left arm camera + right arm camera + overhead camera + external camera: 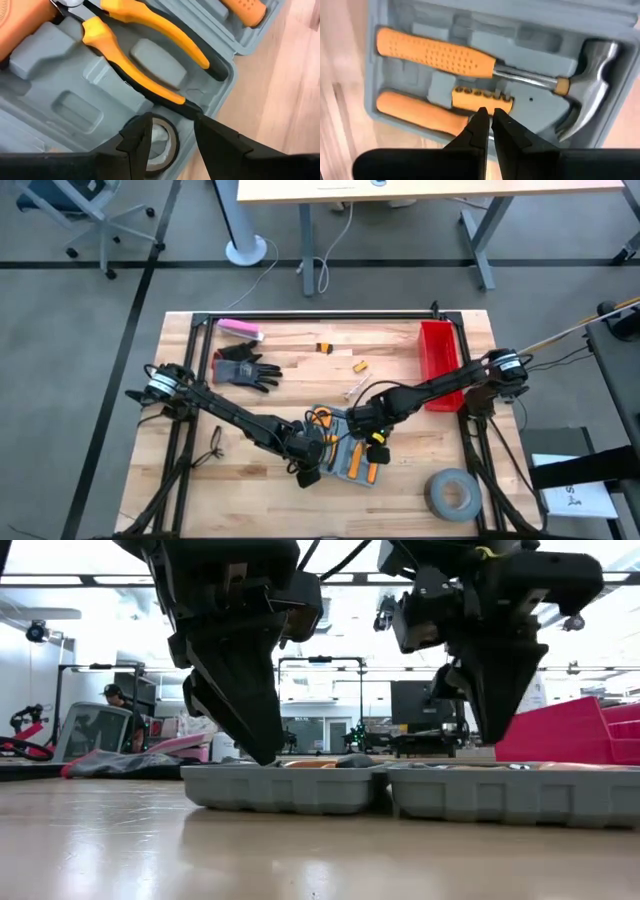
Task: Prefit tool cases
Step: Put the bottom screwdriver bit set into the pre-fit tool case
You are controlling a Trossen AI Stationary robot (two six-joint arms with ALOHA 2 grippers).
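Two grippers work over the open tool case (345,450), which lies flat near the front centre of the wooden table (300,350), both hinged halves facing up. The left gripper (170,137) hangs over the left half with its fingers parted, straddling the case's outer wall, one finger over a small roll of tape (160,142) seated in a round moulded slot; whether the fingers touch the roll cannot be told. Just beyond it, orange-handled pliers (145,60) lie in their recess. The right gripper (489,120) is over the right half, its fingers clenched together and holding nothing, directly beside an orange bit holder (482,98). A hammer (520,70) with an orange grip and a second orange-handled tool (420,112) sit in adjacent slots. Elsewhere on the table: a red bin (440,360), a grey tape roll (453,493), a black glove (245,368).
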